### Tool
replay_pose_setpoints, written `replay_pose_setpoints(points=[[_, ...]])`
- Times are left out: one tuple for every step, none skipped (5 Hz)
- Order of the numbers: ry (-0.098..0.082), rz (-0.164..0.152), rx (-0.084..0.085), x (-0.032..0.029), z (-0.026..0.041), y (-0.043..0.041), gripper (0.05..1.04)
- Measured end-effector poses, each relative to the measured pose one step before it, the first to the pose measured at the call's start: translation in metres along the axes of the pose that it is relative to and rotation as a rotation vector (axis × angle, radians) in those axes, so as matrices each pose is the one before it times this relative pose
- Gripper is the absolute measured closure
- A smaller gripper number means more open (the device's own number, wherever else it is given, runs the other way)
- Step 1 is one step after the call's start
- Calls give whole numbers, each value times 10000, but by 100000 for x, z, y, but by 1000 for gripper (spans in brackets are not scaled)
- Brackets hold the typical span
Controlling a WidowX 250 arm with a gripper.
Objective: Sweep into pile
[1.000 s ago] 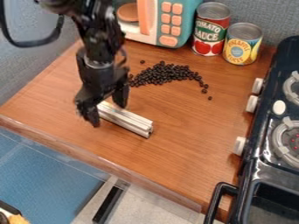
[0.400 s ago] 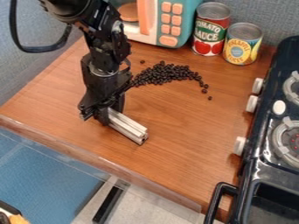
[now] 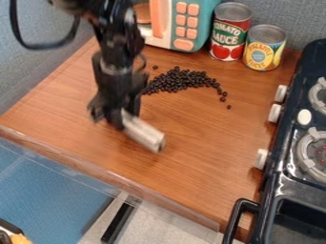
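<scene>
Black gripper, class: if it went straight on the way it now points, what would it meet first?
Pointing down, the gripper, with the silvery bar in it, would probably meet the wooden tabletop first; any gap between is hard to judge.

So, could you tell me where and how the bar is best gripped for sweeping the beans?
Probably by its upper-left end in the picture, where the end effector meets it, coming from above with a finger on each long side. The bar is straight and narrow, which should suit a pinch, and its length should stay free to push the beans.
</scene>
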State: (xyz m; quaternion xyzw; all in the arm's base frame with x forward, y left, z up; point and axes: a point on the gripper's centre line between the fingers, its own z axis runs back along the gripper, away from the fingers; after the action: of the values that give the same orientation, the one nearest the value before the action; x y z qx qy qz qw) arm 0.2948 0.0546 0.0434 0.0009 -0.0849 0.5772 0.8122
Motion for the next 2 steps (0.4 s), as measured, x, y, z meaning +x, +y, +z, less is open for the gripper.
replay_pose_setpoints(points=[[466, -644, -405, 318, 2516, -2738, 701], [190, -1157, 106, -217, 675, -2576, 701]])
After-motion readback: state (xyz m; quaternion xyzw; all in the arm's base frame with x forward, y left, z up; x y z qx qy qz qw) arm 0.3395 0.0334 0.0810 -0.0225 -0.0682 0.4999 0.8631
